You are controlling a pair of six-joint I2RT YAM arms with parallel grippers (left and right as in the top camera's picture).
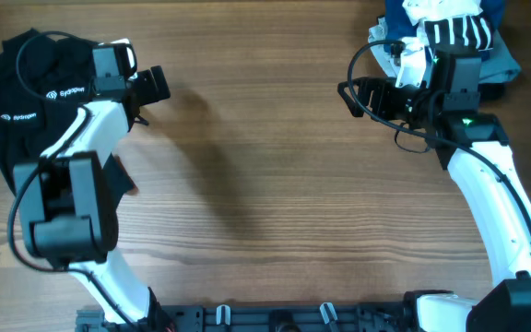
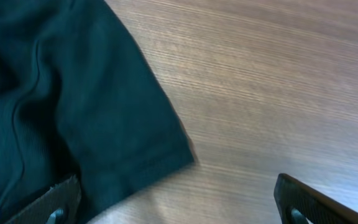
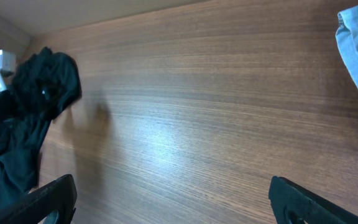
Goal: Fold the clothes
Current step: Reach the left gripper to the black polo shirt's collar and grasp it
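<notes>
The near half of the brown wood-grain worktop (image 1: 275,203) carries only the two white arms. Farther back on the left, the left pincer (image 1: 147,88) hangs just beside the right margin of the black soft-fabric polo shirt (image 1: 21,88). The shirt is a crumpled heap at the far left of the worktop, with small white logo prints (image 1: 63,93) uppermost. The heap is somewhat longer from near to far than from left to right, and no collar line can be made out from above.

In its wrist view the left pincer (image 2: 179,208) is released, jaws spread wide. One finger (image 2: 58,202) sits over the edge of the black cloth and the other (image 2: 309,199) over bare wood, with a flat sleeve hem (image 2: 157,158) just ahead of them. Whether the first finger touches the cloth cannot be told.

At the far right, the right pincer (image 1: 356,92) points left across the worktop. In its wrist view the right pincer (image 3: 179,202) is likewise released and empty, with the shirt (image 3: 33,106) well apart from it. Behind it lies a pile of navy, white and pale blue-grey garments (image 1: 450,37).

By this layout the left arm is much the nearer to the shirt, which lies to that pincer's left. Folding has not begun, and the heap likely needs spreading flat first.
</notes>
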